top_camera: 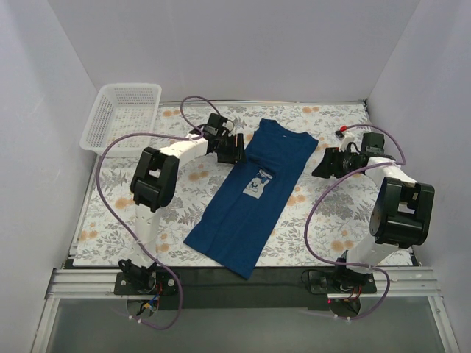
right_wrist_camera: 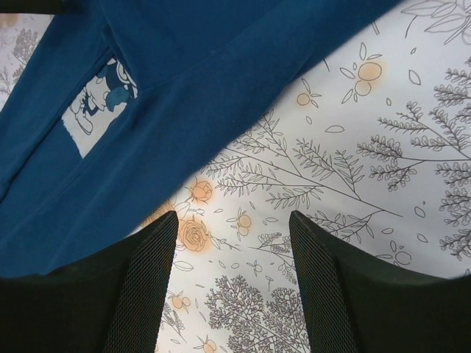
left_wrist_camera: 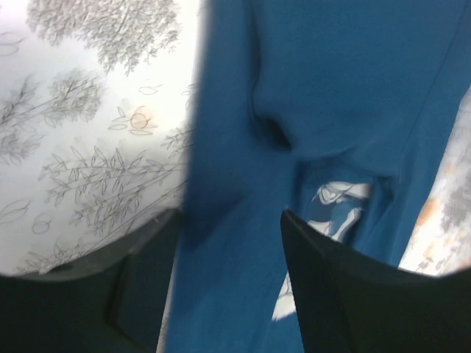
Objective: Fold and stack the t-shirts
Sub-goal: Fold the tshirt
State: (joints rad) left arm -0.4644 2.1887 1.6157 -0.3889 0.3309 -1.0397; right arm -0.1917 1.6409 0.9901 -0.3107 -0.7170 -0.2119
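Lengthwise fold of shirt [top_camera: 252, 187] done, prob. both sides; cross-folds, stacking to go. Left gripper [left_wrist_camera: 229, 217] spread astride shirt edge; right gripper [right_wrist_camera: 234, 220] spread, shirt beyond fingertips.

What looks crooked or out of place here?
The navy t-shirt lies slanted across the flowered cloth, its near corner poking past the front edge, and a fold half hides its chest print.

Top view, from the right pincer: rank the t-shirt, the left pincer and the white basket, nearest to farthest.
1. t-shirt, mid-table, just left of the right pincer.
2. left pincer, at the shirt's opposite, left edge.
3. white basket, back left corner of the table.
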